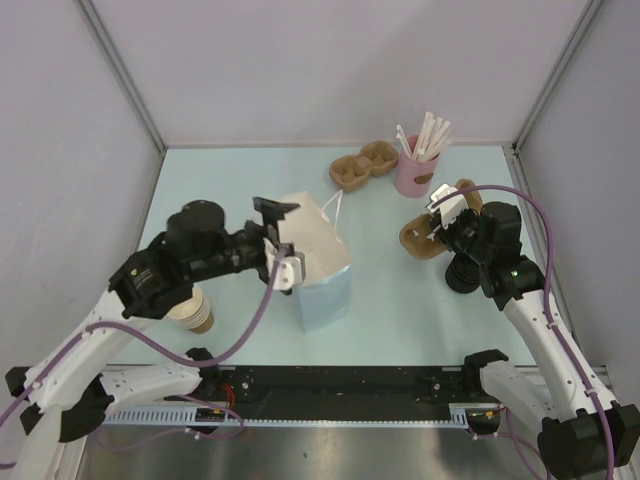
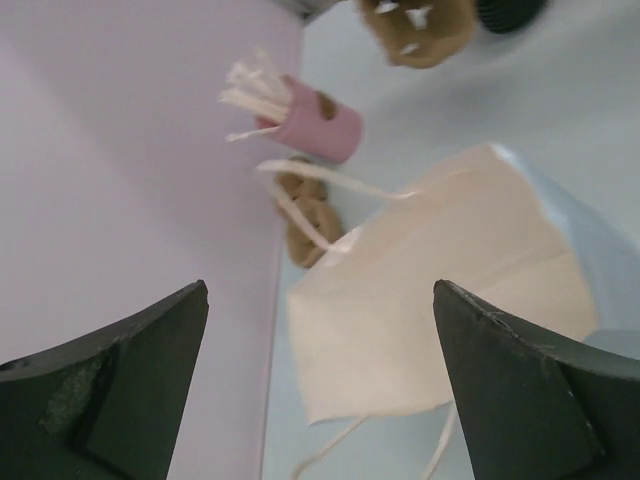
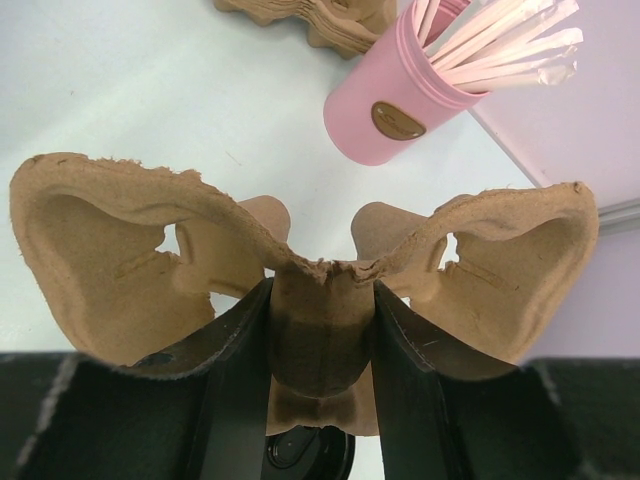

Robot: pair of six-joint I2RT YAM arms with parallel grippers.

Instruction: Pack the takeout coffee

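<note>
A lab test booth — blank grey panel walls [image 1: 330, 60], pale blue table [image 1: 400, 310], two bolted-down robot arms [image 1: 75, 350].

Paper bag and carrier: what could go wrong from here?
The paper bag stands unheld beside the open left gripper; a brush could tip it.
The right gripper pinches the pulp carrier only by its centre ridge, which may tear or twist.
The black lids below it could get knocked.

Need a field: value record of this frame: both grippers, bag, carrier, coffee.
light blue paper bag with string handles: standing between the arms
left gripper: open, empty, facing the bag
right gripper: shut on centre ridge of brown moulded-pulp cup carrier
takeout coffee: only a stack of round black plastic lids shows, under the carrier
pink cup of white straws: upright, far side
</note>
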